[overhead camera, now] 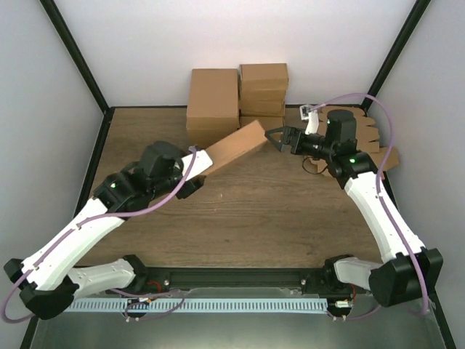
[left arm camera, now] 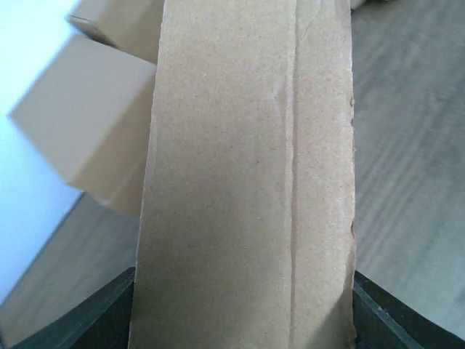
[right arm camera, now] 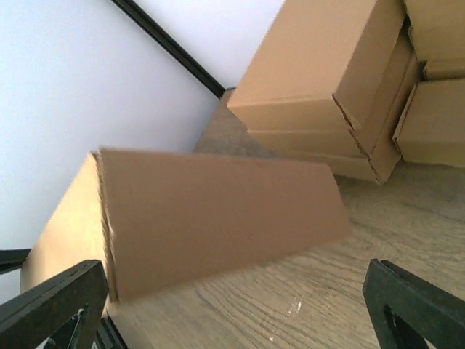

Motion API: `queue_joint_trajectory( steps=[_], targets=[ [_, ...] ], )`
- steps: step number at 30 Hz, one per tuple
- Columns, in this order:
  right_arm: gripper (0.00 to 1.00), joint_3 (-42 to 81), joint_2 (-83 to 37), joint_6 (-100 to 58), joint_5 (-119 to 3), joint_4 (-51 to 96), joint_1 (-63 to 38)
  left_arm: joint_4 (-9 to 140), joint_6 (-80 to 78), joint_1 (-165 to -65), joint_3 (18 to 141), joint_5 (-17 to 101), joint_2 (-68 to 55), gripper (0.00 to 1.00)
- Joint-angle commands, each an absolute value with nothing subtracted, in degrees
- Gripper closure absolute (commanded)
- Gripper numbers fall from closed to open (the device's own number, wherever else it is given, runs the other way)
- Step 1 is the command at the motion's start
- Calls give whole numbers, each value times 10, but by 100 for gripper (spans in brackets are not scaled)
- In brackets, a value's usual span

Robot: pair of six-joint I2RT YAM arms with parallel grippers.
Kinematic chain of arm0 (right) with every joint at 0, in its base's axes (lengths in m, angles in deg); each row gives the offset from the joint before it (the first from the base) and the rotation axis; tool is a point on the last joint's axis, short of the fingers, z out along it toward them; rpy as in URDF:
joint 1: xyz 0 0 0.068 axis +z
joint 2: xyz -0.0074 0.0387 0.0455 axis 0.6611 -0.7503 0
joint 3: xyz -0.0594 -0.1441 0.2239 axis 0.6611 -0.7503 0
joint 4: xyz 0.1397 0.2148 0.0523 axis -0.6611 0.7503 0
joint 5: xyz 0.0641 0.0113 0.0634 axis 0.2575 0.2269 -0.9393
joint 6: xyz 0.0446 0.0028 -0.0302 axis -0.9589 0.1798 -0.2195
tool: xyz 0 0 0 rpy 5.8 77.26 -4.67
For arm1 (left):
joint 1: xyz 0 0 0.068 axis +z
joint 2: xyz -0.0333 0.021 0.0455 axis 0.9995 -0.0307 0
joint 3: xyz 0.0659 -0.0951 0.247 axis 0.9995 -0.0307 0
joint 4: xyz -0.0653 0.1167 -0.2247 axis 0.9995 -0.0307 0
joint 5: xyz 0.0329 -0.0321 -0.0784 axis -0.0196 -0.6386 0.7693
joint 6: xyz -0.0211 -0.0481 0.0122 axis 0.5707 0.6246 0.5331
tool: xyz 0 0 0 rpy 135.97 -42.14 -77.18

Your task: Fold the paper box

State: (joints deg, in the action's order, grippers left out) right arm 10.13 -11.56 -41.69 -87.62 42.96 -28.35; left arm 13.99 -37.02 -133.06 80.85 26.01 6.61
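- The left hand [overhead camera: 195, 166] is clamped on the near end of the paper box [overhead camera: 236, 149], with its fingers [left arm camera: 109, 316] against both sides
- The paper box, folded into a long block, points from there toward the stacked boxes [overhead camera: 240, 94] at the back of the surface [overhead camera: 254, 211]
- The right hand [overhead camera: 279, 138] is spread wide just beside its far end, holding nothing

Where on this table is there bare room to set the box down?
Widest: the middle and front of the table, between the left arm and right arm, nearer than the held paper box. Smaller: back-left corner, left of the stacked boxes. Crowded: back centre, and back right, where flat blanks lie.
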Motion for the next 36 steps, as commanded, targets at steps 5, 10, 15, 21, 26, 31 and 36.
queue_joint_trajectory(
  steps=[5, 10, 15, 21, 26, 31, 36],
  targets=[
    [0, 113, -54, -450, -818, 416, -283, 255, -383, -1337, 837, 59, 108, 56],
    [0, 107, -56, -456, -829, 414, -284, 250, -406, -1337, 932, -182, -6, 55],
    [0, 97, -45, -456, -831, 409, -284, 279, -443, -1323, 1057, -318, -153, 57],
    [0, 87, -26, -466, -844, 396, -284, 292, -520, -1307, 1208, -373, -352, 57],
    [0, 80, -13, -470, -851, 392, -283, 308, -549, -1300, 1323, -382, -478, 58],
    [1, 76, -6, -469, -861, 396, -283, 362, -578, -1294, 1401, -424, -576, 57],
    [1, 71, -4, -466, -865, 397, -284, 424, -592, -1294, 1435, -456, -632, 55]
  ],
)
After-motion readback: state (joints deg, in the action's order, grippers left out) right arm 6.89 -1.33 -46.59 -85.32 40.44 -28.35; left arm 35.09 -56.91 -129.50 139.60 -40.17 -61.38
